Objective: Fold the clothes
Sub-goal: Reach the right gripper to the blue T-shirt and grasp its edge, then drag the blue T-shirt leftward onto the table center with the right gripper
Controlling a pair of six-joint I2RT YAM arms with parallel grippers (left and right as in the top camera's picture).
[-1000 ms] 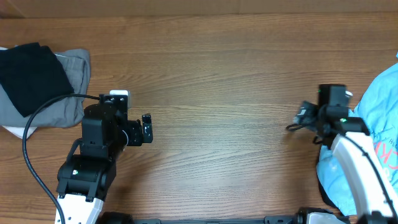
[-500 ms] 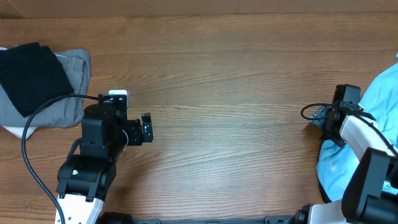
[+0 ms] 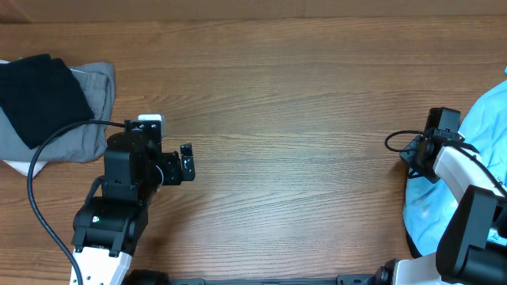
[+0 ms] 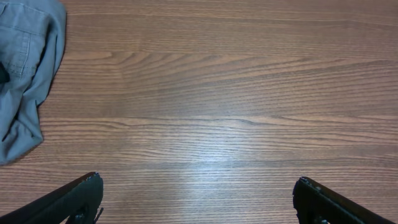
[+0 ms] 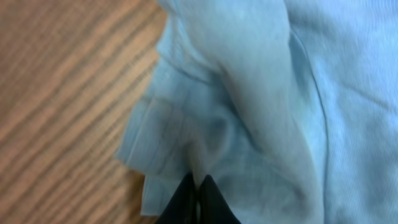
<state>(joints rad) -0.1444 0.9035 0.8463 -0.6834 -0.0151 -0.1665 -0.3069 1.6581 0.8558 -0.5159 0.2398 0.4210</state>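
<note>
Working across the table (image 3: 301, 95), I'd drag the sky-blue T-shirt (image 3: 487, 131), heaped at its right edge, slowly and low toward the middle. My right gripper (image 5: 198, 193) is pinched shut on a bunched edge (several layers, I think), while my left gripper (image 3: 187, 164) waits wide open over wood.

I see even light, faint glare on the near table (image 4: 211, 171), and blur in my right wrist view.
</note>
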